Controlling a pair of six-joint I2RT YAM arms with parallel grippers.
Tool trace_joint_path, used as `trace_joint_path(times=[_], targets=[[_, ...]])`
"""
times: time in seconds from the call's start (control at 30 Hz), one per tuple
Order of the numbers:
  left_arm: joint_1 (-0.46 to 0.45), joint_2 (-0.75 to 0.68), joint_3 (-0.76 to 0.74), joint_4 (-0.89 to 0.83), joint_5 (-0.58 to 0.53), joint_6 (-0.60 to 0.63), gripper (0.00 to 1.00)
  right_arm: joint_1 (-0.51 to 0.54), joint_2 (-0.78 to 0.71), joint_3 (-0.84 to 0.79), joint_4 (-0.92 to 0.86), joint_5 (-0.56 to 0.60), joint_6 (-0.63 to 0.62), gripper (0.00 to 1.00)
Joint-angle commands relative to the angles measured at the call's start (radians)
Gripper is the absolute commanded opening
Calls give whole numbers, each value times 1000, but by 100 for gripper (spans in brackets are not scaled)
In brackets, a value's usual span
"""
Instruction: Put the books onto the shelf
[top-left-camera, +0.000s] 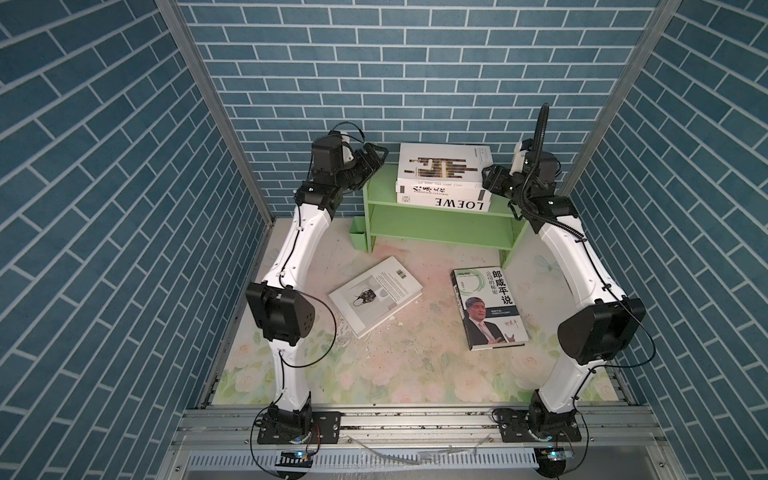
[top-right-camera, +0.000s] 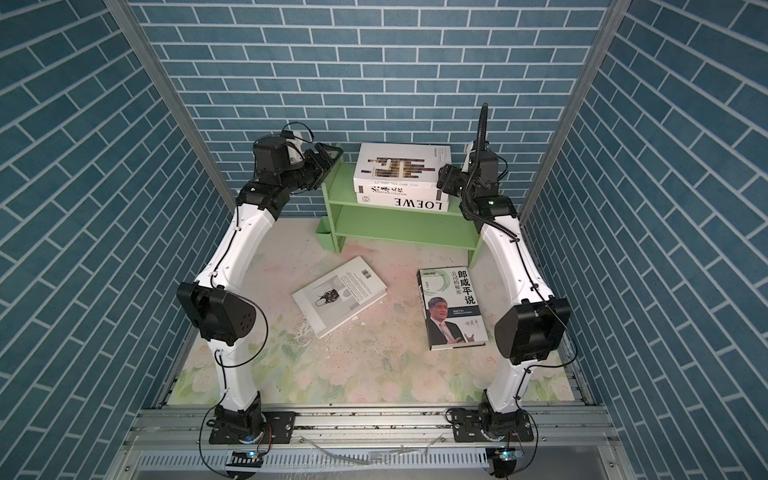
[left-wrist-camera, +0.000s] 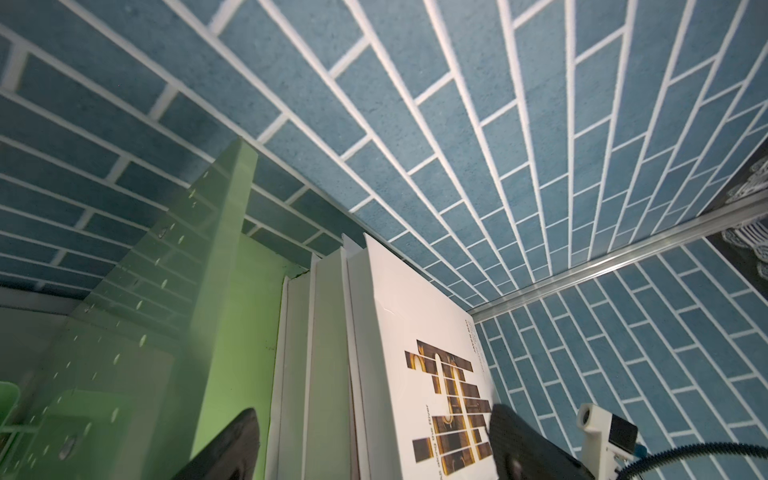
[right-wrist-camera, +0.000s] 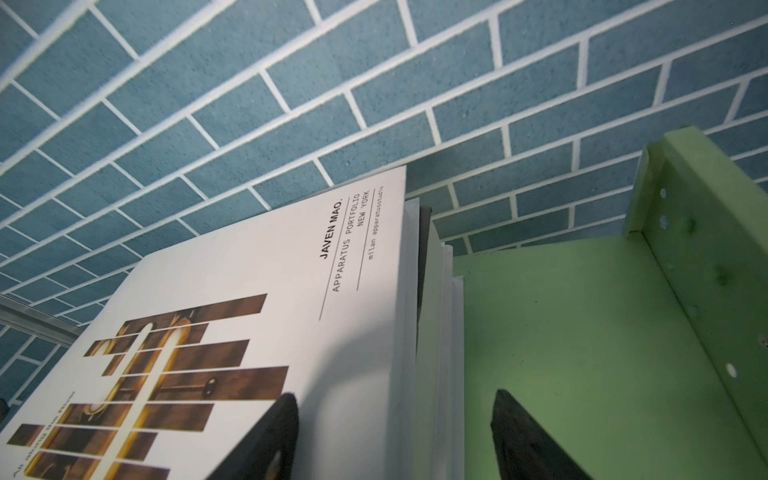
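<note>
Three white books (top-left-camera: 442, 166) (top-right-camera: 399, 164) lie stacked flat on the top tier of the light green shelf (top-left-camera: 380, 187) (top-right-camera: 338, 187), with LOEWE lowest. Two more books lie on the table: a white one (top-left-camera: 376, 295) (top-right-camera: 338, 295) to the left and a portrait one (top-left-camera: 488, 307) (top-right-camera: 451, 307) to the right. My left gripper (top-left-camera: 372, 160) (left-wrist-camera: 374, 411) is open at the shelf's left end, apart from the stack. My right gripper (top-left-camera: 484, 183) (right-wrist-camera: 395, 395) is open, and its jaws straddle the stack's right end. In the right wrist view, bare green shelf shows between one finger and the stack (right-wrist-camera: 249, 270).
A small green cup (top-left-camera: 360, 239) (top-right-camera: 326, 237) hangs on the shelf's left side panel. Blue brick walls close in behind the shelf and on both sides. The floral table top (top-left-camera: 415, 353) lies beyond the arm bases.
</note>
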Motion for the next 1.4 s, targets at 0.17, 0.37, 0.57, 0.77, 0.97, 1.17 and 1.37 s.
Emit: trace_joint_path(times=[0.17, 0.37, 0.57, 0.77, 0.97, 1.17, 1.37], targets=[[-61, -80, -57, -58, 70, 349, 86, -3, -49, -31, 49, -121, -26, 79], [-65, -204, -302, 56, 48, 500, 86, -2, -25, 14, 61, -155, -1, 80], [-65, -203, -307, 34, -6, 579, 83, -2, -24, 9, 77, -167, 17, 78], [-67, -168, -283, 44, -3, 591, 81, -3, -32, -3, 88, -168, 19, 76], [-70, -147, -265, 53, -6, 602, 78, -2, -32, -3, 80, -180, 28, 75], [-71, -133, -255, 62, -17, 605, 73, -3, -40, -14, 78, -192, 39, 73], [-73, -128, -261, 98, -31, 591, 67, -1, -49, -24, 84, -219, 48, 72]])
